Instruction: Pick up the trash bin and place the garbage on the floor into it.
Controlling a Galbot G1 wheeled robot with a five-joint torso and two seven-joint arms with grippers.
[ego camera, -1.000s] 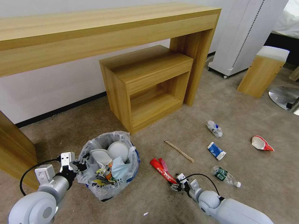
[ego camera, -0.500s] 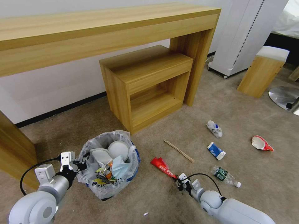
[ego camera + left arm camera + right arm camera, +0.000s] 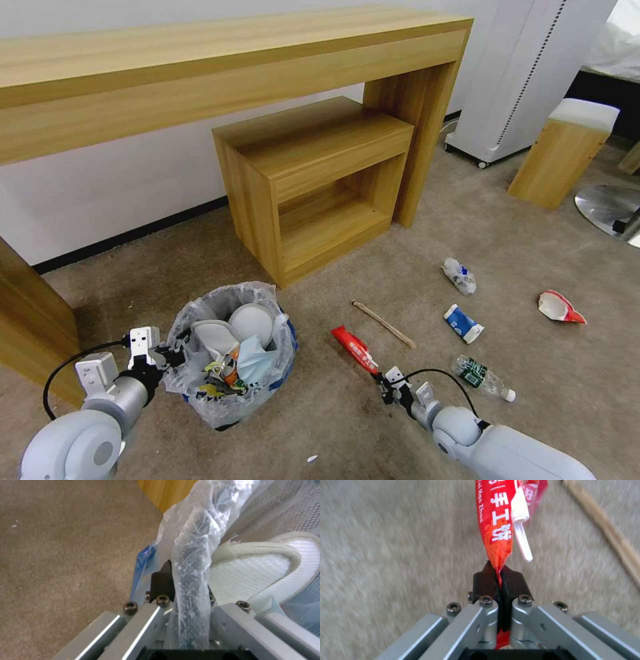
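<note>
From the head view, the trash bin [image 3: 230, 357] hung off the floor [image 3: 467, 220], already holding slippers, a mask and a can; the stick [image 3: 385, 324], bottle [image 3: 483, 378] and crumpled cups remained scattered. In the left wrist view, the left gripper [image 3: 181, 580] clamped the bin's bagged rim. In the right wrist view, the right gripper [image 3: 499, 576] pinched the red wrapper [image 3: 495, 527] by its end.

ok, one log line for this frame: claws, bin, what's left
left claw: shut on trash bin rim | right claw: shut on red wrapper | floor: wooden stick, plastic bottle
</note>
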